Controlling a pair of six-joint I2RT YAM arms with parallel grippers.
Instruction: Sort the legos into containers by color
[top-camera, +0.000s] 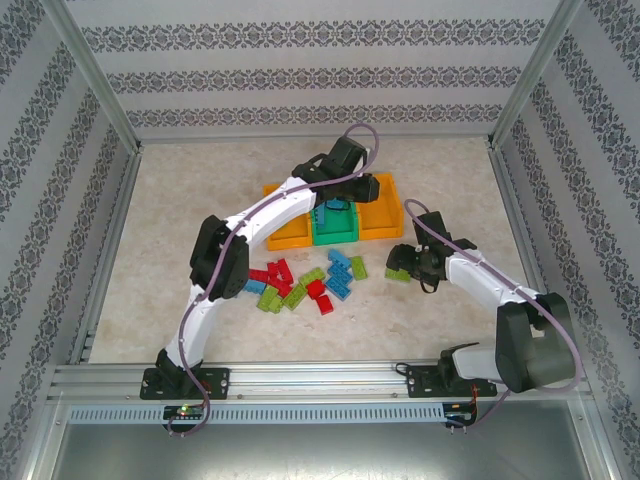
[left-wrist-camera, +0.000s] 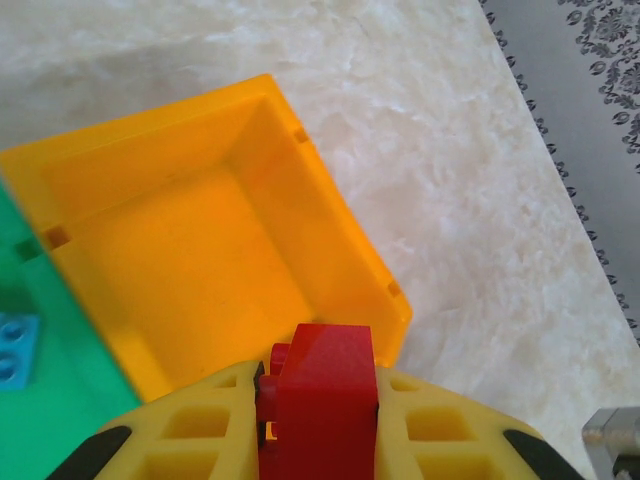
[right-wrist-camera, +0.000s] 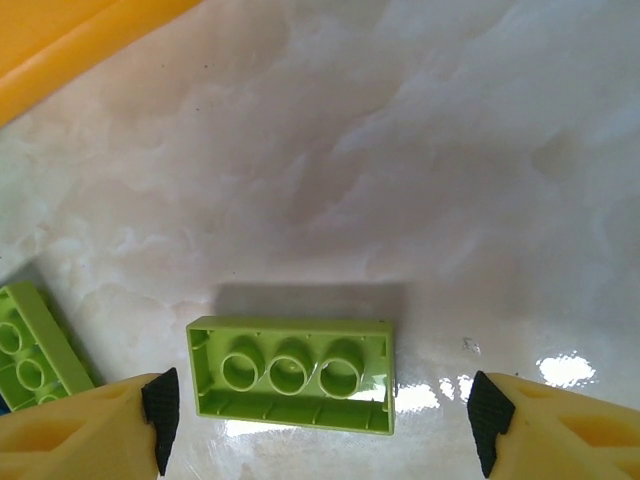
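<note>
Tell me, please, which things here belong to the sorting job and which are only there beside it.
Job: brick pile; three bins; red brick held in the left fingers; green brick between the open right fingers.
Not the job: purple cables; metal frame; patterned walls.

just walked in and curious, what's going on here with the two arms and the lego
Two robot arms are partway through sorting by color. The left gripper is shut on a red brick at the right-hand orange bin. The right gripper is open, its fingers on either side of a lime green brick that lies underside up on the table. A mixed pile of bricks is not yet sorted.
</note>
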